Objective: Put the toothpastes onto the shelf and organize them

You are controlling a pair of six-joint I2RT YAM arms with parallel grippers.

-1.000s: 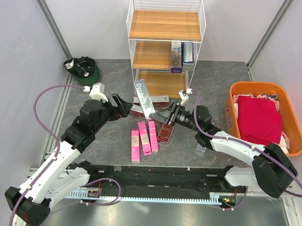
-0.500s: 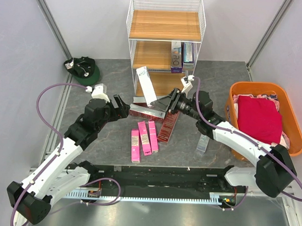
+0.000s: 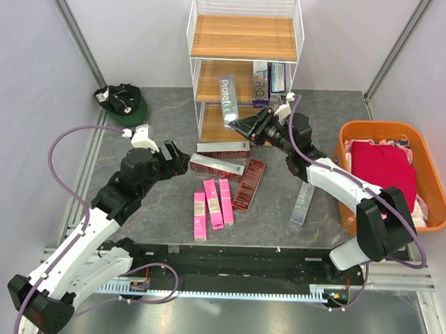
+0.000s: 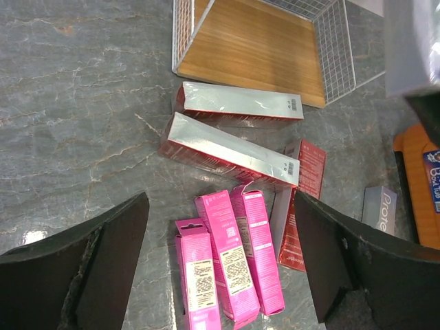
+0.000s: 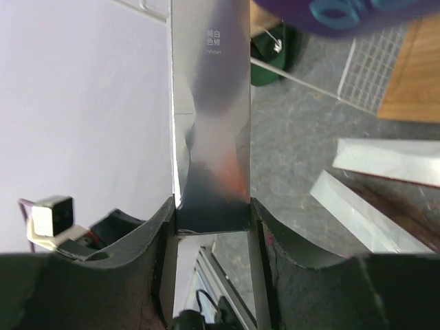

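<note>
The right tool (image 3: 242, 126) is pinching the near end of a long silver toothpaste box (image 3: 227, 101); the box is sticking out about level in the air, just in front of the white wire shelf (image 3: 242, 37); from above it is showing over the front of the middle board, and I cannot tell if it is touching the wire; in the right wrist view both fingers are pressing on the box's shiny sides; two toothpaste boxes (image 3: 268, 82) are already lying on the right side of the middle board; the left tool (image 3: 178, 157) is hanging high over the grey counter (image 3: 279, 231) with its fingers spread wide and nothing between them; three dark red boxes (image 3: 217, 165) are lying on the counter near the foot of the shelf, two lying crosswise to the left and one pointing near to far a bit to the right; three pink boxes (image 3: 213, 204) are lying side by side just nearer than those; another silver box (image 3: 302, 203) is lying alone on the right; an orange tub (image 3: 378, 127) with a red cloth (image 3: 382, 176) inside is sitting at the far right; a green thing (image 3: 123, 100) is sitting at the far left.
</note>
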